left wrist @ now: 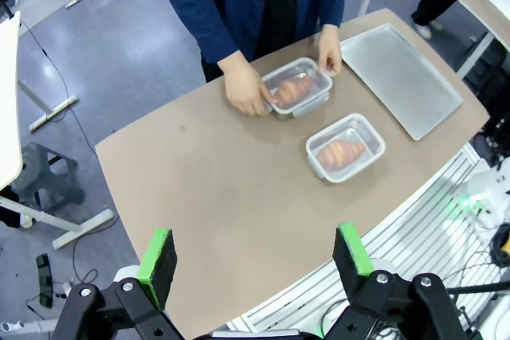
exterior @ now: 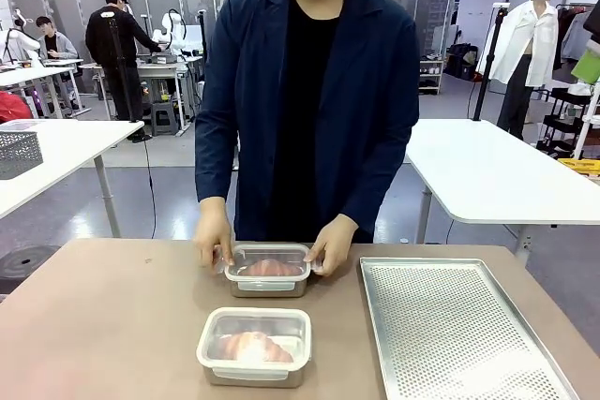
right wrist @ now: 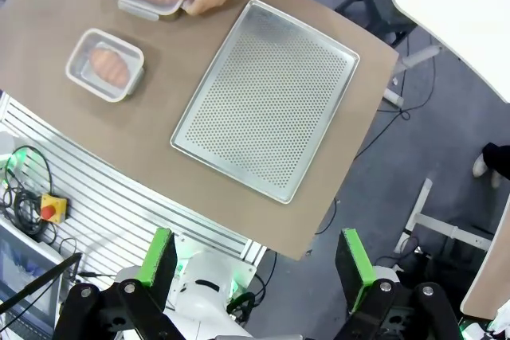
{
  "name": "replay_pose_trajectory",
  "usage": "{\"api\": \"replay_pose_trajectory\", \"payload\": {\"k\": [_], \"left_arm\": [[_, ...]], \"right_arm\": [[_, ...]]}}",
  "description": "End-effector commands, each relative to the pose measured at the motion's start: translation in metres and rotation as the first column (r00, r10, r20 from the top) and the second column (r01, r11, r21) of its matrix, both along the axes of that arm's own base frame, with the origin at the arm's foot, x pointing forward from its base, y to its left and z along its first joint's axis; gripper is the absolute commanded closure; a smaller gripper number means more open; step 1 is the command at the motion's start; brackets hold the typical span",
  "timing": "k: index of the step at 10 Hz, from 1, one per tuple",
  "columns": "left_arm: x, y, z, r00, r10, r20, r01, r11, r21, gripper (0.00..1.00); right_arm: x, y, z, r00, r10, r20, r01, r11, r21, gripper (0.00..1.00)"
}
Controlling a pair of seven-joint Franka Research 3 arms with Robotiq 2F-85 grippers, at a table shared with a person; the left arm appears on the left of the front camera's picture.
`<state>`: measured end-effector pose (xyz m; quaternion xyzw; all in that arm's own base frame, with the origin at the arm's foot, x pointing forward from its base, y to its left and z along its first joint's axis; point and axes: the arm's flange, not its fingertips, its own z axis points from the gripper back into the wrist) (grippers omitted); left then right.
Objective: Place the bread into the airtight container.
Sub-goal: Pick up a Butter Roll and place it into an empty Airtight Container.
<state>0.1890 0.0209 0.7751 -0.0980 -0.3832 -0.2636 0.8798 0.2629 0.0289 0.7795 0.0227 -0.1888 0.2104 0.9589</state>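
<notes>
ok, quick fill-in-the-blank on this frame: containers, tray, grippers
1. The person's hands press on the ____ container.
2. Each container, far and near container, holds ____.
3. The perforated tray holds ____.
4. The left gripper and right gripper are both ____.

Missing: far; bread; nothing; open

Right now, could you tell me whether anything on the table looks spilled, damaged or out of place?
Nothing stands out. Two clear lidded plastic containers, the near one and the far one, sit upright on the brown table, each with bread inside. The person's hands rest on the far one. The perforated metal tray lies flat, with no crumbs visible.
</notes>
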Motion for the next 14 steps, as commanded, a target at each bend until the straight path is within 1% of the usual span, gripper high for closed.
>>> {"api": "replay_pose_trajectory", "payload": {"k": [1,14], "left_arm": [[0.0008,-0.0008,0.0014,1.0,-0.003,0.004,0.003,1.0,-0.001,0.0],[0.0008,-0.0008,0.0014,1.0,-0.003,0.004,0.003,1.0,-0.001,0.0]], "right_arm": [[-0.0001,-0.0007,0.0027,1.0,0.005,-0.002,-0.005,1.0,-0.011,0.0],[-0.0001,-0.0007,0.0027,1.0,0.005,-0.002,-0.005,1.0,-0.011,0.0]]}}
